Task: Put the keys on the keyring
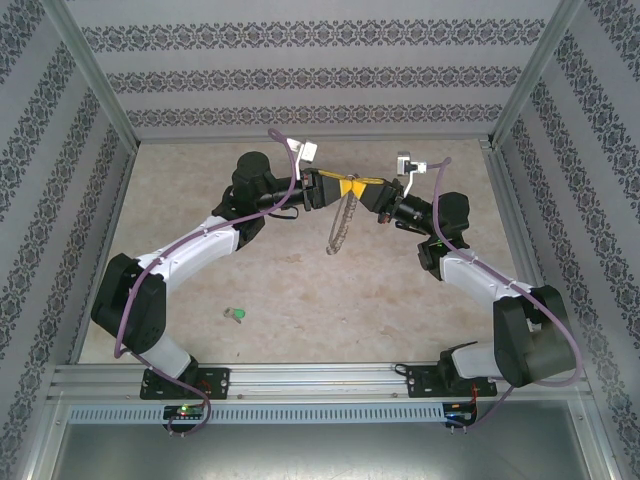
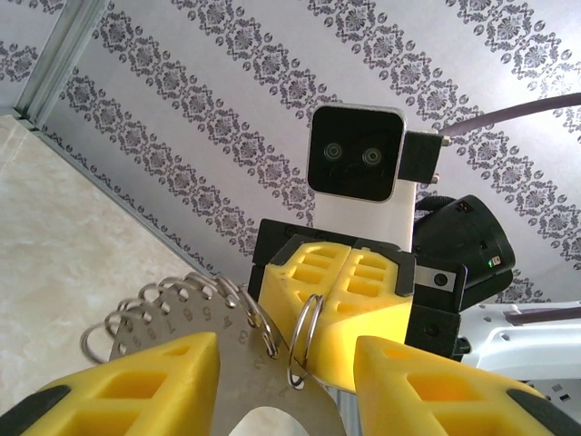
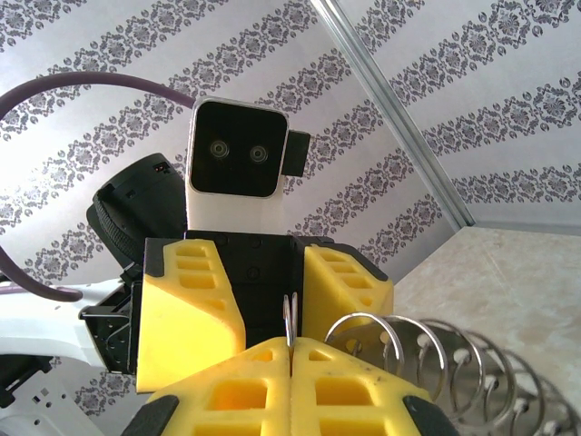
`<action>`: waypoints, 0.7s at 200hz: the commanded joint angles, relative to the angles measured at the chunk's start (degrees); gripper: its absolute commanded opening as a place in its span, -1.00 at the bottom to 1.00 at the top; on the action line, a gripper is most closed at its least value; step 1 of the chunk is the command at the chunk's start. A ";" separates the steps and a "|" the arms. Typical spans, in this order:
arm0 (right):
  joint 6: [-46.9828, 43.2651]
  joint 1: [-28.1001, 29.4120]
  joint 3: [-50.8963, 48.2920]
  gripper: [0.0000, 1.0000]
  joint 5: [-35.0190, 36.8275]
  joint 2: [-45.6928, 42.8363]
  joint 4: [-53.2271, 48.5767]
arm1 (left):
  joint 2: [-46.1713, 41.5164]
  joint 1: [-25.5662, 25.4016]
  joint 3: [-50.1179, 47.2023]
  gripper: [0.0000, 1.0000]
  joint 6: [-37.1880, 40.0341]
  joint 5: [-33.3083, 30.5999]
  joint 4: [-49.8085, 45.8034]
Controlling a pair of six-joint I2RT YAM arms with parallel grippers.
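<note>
Both arms are up over the far middle of the table (image 1: 300, 290), wrists turned in, grippers nose to nose. The right gripper (image 3: 290, 368) has its yellow fingers (image 3: 236, 395) pressed flat together, and a thin loop of wire stands up out of the seam between them, so it is pinching the keyring (image 1: 343, 225). From the overhead camera the keyring hangs down from that pinch as a long silvery loop, clear of the table top, tilted a little toward the table's left side. Across from it the left gripper (image 2: 283, 352) stands part-open, its two yellow fingers (image 2: 145, 381) well apart and straddling the keyring. A flat grey band of metal with numbers stamped along it runs between them, fringed with small rings (image 3: 427, 350). That band overlaps the inner edge of one left finger, though whether it actually touches cannot be told, and there is a plain gap to the other finger. Down on the table, toward its near-left part and well apart from both grippers, a tiny key (image 1: 237, 315) with a bright green head lies loose.
</note>
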 commanded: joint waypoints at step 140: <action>0.86 -1.18 0.08 -0.55 -0.54 -0.87 3.54 | -2.07 -0.86 1.17 -1.00 3.12 -1.49 0.49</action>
